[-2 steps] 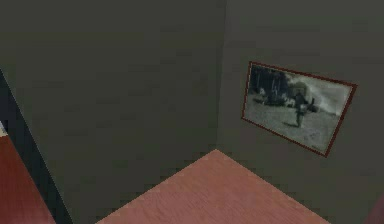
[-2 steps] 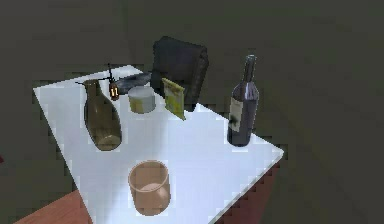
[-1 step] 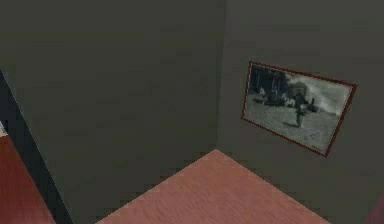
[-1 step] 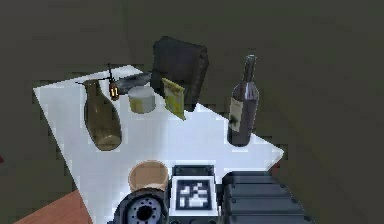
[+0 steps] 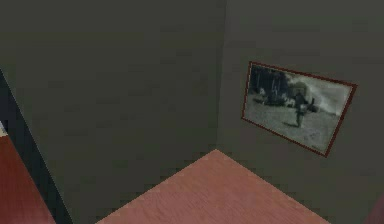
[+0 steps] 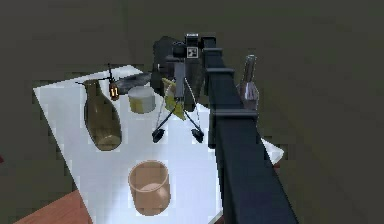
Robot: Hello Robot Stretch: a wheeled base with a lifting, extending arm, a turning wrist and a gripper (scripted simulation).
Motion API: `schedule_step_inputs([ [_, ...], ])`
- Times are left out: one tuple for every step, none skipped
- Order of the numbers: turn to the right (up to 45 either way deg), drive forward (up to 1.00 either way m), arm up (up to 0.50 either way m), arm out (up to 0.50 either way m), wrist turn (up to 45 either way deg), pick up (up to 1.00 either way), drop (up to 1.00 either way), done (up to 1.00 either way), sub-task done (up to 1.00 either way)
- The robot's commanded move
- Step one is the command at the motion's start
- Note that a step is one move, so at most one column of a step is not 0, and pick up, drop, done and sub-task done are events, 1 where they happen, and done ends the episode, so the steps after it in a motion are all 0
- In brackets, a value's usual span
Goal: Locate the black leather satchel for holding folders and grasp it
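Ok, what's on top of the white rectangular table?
An olive-brown vase, a tan cup, a cream jar, a grey bottle and a dark rounded shape. The dark arm covers part of the table.

White table (image 6: 75, 150), olive-brown bottle (image 6: 101, 120), tan cup (image 6: 150, 186); dark grey walls (image 5: 120, 80), reddish floor (image 5: 225, 198), brown-framed greyish picture (image 5: 297, 106).

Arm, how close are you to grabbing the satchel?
Done: the robot stands at the table, with the arm out over it. In hand: the gripper is near a dark thing, maybe the satchel. I cannot tell whether it holds anything. Left: a sure grasp, with the thing lifted clear.
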Motion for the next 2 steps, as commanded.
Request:
schedule_step_inputs([
  [0.0, 0.0, 0.0, 0.0, 45.0, 0.0, 0.0, 0.0, 0.0],
  [0.0, 0.0, 0.0, 0.0, 45.0, 0.0, 0.0, 0.0, 0.0],
])
